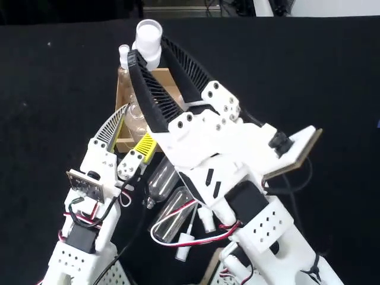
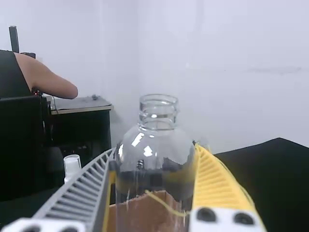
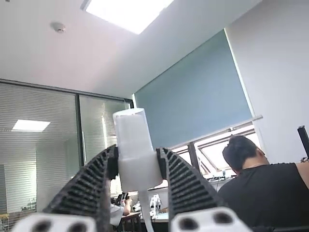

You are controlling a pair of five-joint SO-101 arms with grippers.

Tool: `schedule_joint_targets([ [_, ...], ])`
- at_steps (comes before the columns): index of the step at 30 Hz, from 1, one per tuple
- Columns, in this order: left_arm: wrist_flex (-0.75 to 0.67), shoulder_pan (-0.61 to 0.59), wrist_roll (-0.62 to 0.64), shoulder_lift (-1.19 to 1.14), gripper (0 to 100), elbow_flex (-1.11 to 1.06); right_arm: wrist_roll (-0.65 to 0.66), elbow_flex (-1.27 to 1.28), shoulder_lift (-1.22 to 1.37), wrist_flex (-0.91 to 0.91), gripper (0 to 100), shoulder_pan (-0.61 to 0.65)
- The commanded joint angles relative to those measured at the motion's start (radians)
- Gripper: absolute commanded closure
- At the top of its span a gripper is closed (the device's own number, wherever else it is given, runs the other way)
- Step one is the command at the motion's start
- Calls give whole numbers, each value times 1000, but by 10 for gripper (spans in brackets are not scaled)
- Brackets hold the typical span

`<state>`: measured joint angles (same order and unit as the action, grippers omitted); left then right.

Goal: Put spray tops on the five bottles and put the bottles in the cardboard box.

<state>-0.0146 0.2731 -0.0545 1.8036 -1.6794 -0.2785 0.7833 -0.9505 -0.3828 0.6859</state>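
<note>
Spray top [image 3: 135, 142] upright in right pincer [image 3: 137, 163]

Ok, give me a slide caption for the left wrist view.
Left end effector holding an uncapped clear bottle upright.

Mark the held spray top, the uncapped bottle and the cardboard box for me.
Spray top [image 3: 138, 164]: right wrist view, its white collar.
Uncapped bottle [image 2: 158, 113]: left wrist view, its threaded neck.
Cardboard box [image 1: 123, 145]: high view, its near wall.
</note>
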Motion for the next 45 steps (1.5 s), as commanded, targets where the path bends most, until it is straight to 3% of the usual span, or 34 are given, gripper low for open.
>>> schedule_joint_targets([
  [1, -20, 10, 5, 18, 960, -19, -2, -65, 133, -46, 988, 17],
  [19, -14, 2, -2, 18, 960, -19, 0, -54, 194, -37, 988, 17],
  [37, -14, 1, -2, 18, 960, -19, -2, 143, -97, 384, 984, 44],
  [45, -14, 1, -2, 18, 960, -19, -2, 51, -134, 649, 833, 44],
])
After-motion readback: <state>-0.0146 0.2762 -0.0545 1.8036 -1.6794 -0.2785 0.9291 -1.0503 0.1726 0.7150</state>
